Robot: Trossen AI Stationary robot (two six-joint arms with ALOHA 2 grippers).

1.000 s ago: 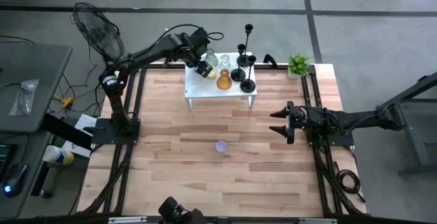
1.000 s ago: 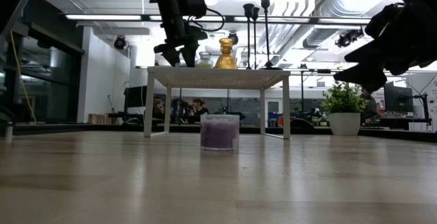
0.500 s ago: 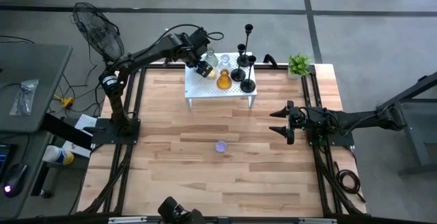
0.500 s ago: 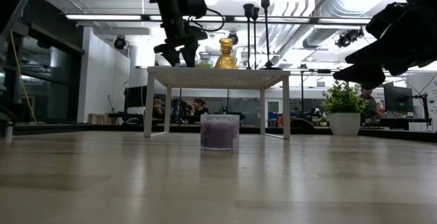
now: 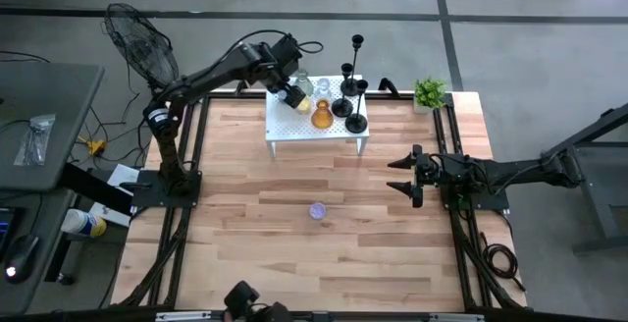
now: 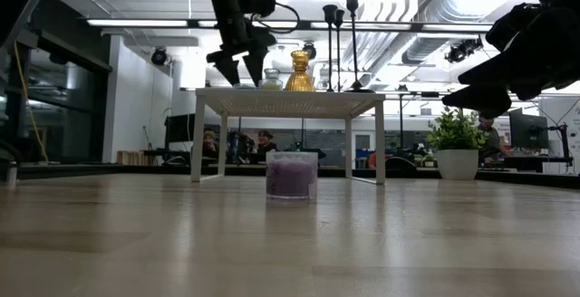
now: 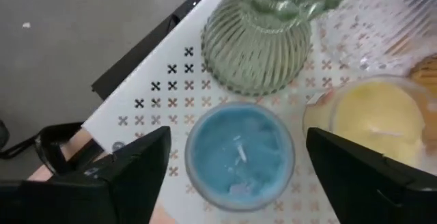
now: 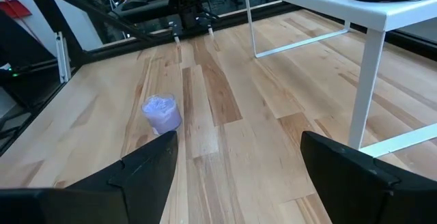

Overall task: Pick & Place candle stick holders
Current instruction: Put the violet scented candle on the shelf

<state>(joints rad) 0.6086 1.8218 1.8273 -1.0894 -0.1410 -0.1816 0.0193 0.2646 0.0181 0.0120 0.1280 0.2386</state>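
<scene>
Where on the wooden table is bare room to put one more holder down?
The wooden table is bare all around the purple holder, and between it and the white stand. The stand's top is crowded, with the left end effector over it.

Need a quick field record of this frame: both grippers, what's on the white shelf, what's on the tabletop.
left gripper: open, above blue candle on white shelf
right gripper: open, empty, waiting over table's right side
shelf items: blue candle, green glass holder, yellow candle, amber holder, three black candlesticks
tabletop: purple candle
table's far right corner: plant
</scene>
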